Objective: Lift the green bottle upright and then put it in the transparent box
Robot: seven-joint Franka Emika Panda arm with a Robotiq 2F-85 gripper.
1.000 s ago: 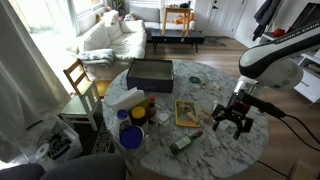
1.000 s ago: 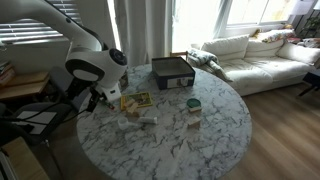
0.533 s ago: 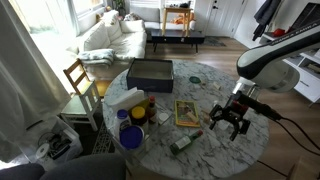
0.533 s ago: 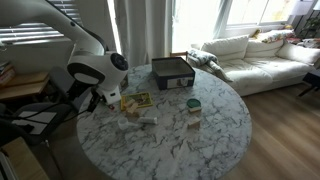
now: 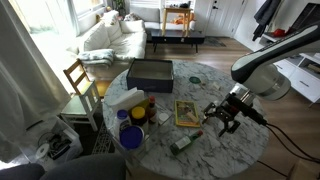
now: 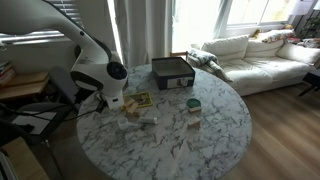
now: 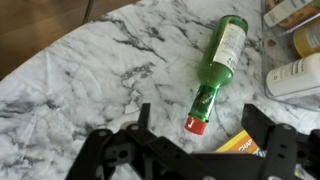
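The green bottle (image 7: 222, 55) lies on its side on the marble table, its red cap (image 7: 197, 124) pointing toward me in the wrist view. It also shows near the table's front edge in an exterior view (image 5: 181, 144). My gripper (image 7: 200, 130) is open and empty, hovering above the table with the cap end ahead of and below its two fingers. In an exterior view my gripper (image 5: 222, 120) is to the right of the bottle and above it. The box (image 5: 150, 73) stands at the far side of the table and looks dark; it shows in both exterior views (image 6: 172, 72).
A yellow-framed picture card (image 5: 186, 112) lies beside the bottle, its corner (image 7: 245, 146) under my gripper. A white bottle (image 5: 125, 100), a dark brown bottle (image 5: 150, 106) and a blue cup (image 5: 130, 135) stand to the left. A small jar (image 6: 193, 104) stands mid-table. A wooden chair (image 5: 78, 78) stands beyond the table edge.
My arm has swung a little to the left, bringing the gripper closer to the card and the green bottle. The bottle and the other things have not moved.
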